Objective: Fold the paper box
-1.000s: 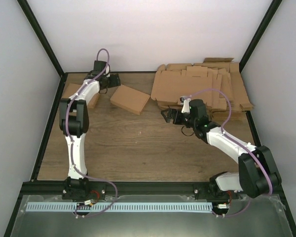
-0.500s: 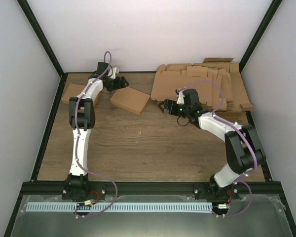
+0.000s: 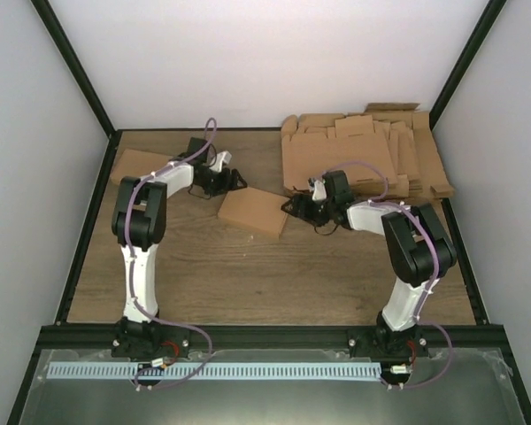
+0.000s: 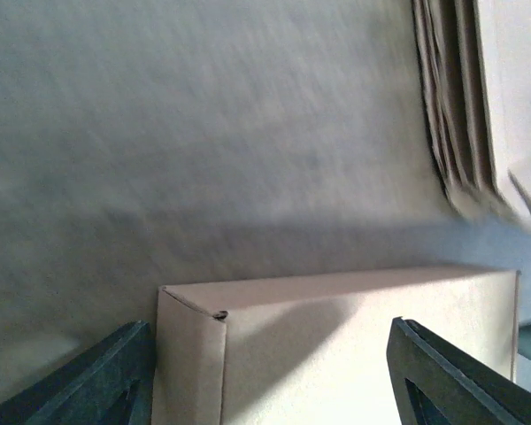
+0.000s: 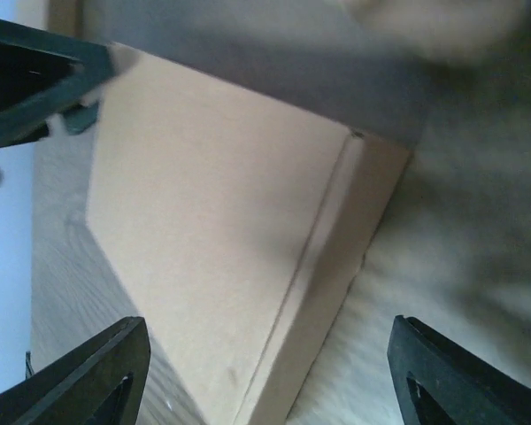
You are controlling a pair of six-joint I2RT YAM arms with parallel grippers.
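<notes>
The left gripper (image 3: 234, 181) and right gripper (image 3: 293, 208) are flanking the folded paper box (image 3: 253, 213) on the table (image 3: 248, 274) — I am seeing both claws spread wide, neither one clamping anything.

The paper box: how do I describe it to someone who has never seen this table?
On the wooden table, look left of the pile of flat cardboard sheets at the far right. The paper box lies mid-table between the left gripper and the right gripper; unlike the flat sheets, it is a closed, shallow brown block.
</notes>
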